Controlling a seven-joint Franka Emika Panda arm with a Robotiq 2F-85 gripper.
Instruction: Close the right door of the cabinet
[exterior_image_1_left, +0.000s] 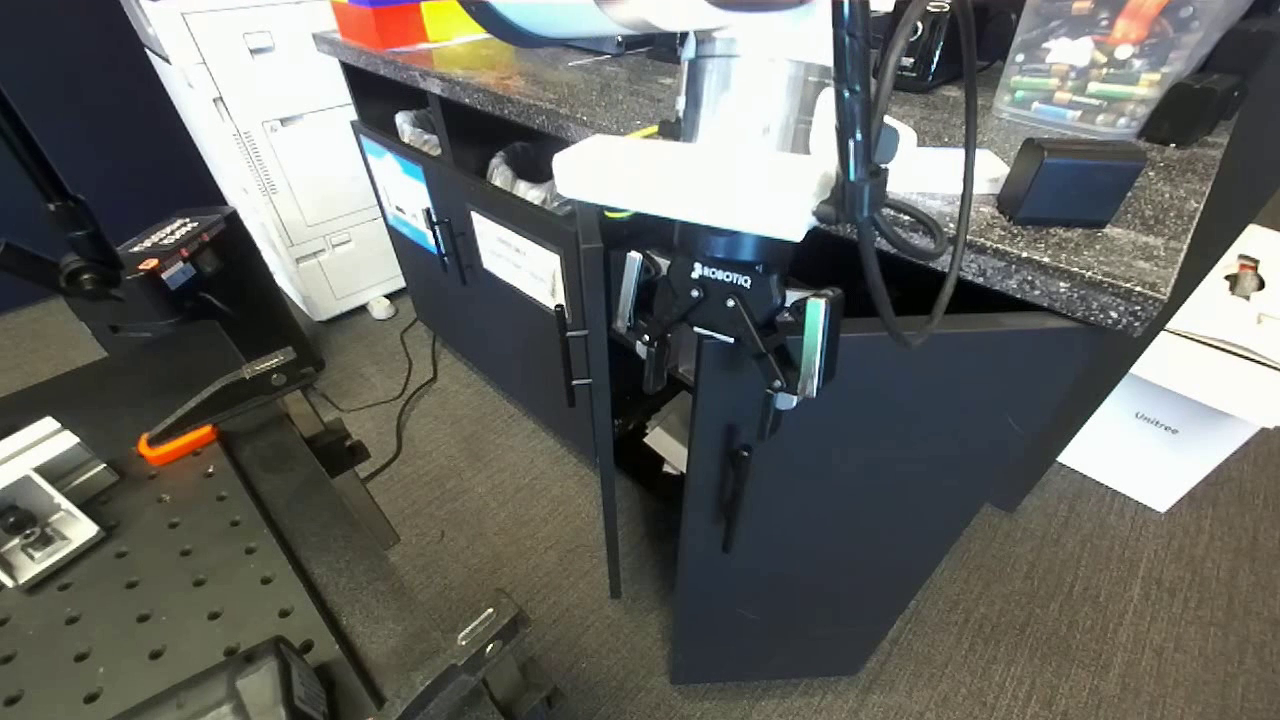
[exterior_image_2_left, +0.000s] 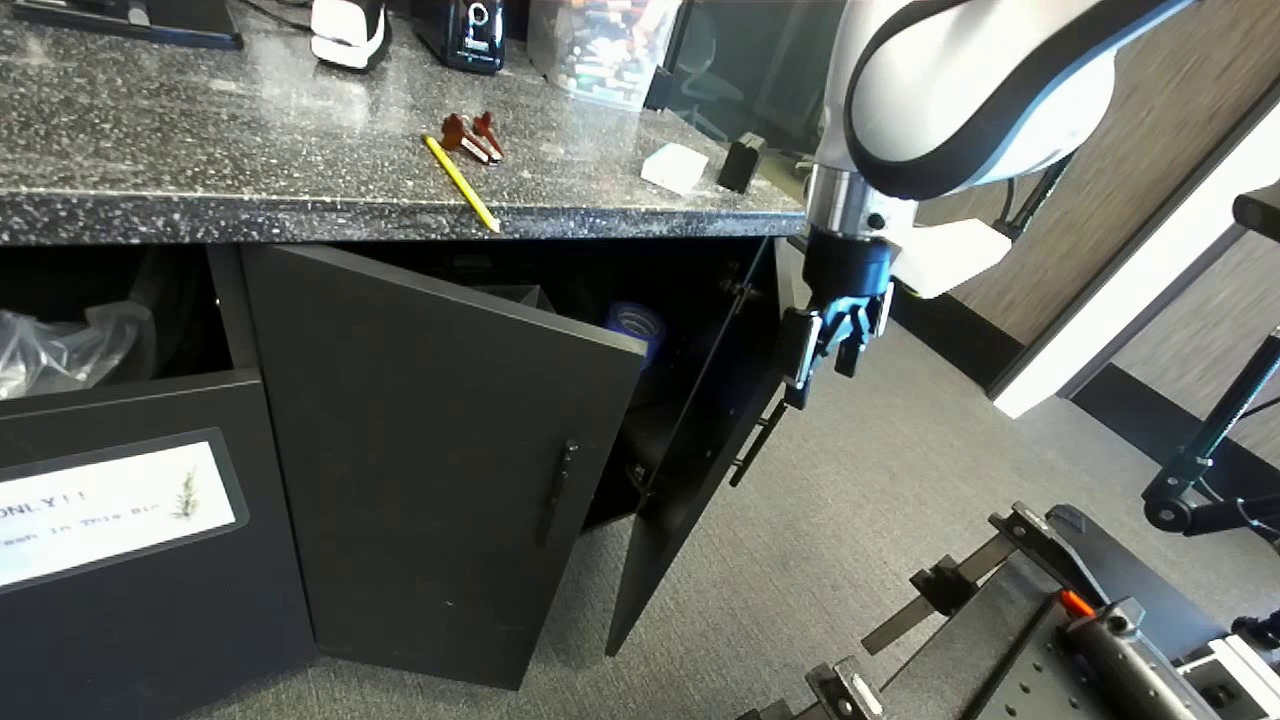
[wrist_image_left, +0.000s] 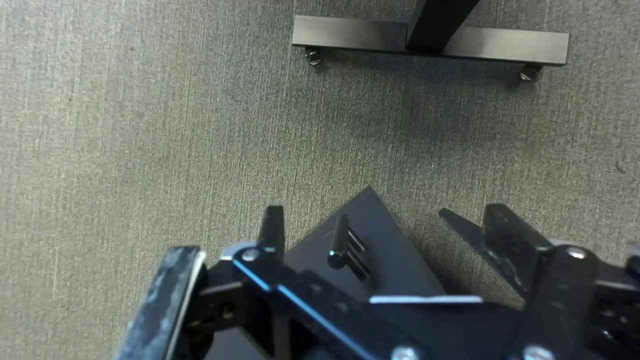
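a dark cabinet (exterior_image_1_left: 500, 345) runs across both exterior views, and its right door (exterior_image_1_left: 860, 500) is our business: it stands swung out, right of centre in each. the left door (exterior_image_2_left: 440, 450) is ajar too. our arm (exterior_image_2_left: 960, 100) comes down from the top of the frame, and the end effector (exterior_image_1_left: 720, 350) hangs by the right door's upper part, on the outer side. its fingers (exterior_image_1_left: 815, 345) are spread wide with nothing pinched; whether they touch the panel we cannot tell. in the wrist view the handle (wrist_image_left: 339, 245) shows lower centre, in the gap between them.

we judge the inward push to be the step in hand. we should bear on the outer face near the free edge, far from the hinged side, and follow the door's arc slowly, so that no finger hooks the handle.

grey carpet (exterior_image_1_left: 480, 500) covers the floor. a speckled tabletop (exterior_image_2_left: 230, 150) crosses the upper part of the frame; we'd keep the arm off its edge. in an exterior view a tall white unit (exterior_image_1_left: 310, 180) stands upper left, a perforated bench (exterior_image_1_left: 195, 625) lower left, a clear bin (exterior_image_1_left: 1090, 85) upper right. a yellow pencil (exterior_image_2_left: 462, 185) lies on the tabletop, upper left of centre.
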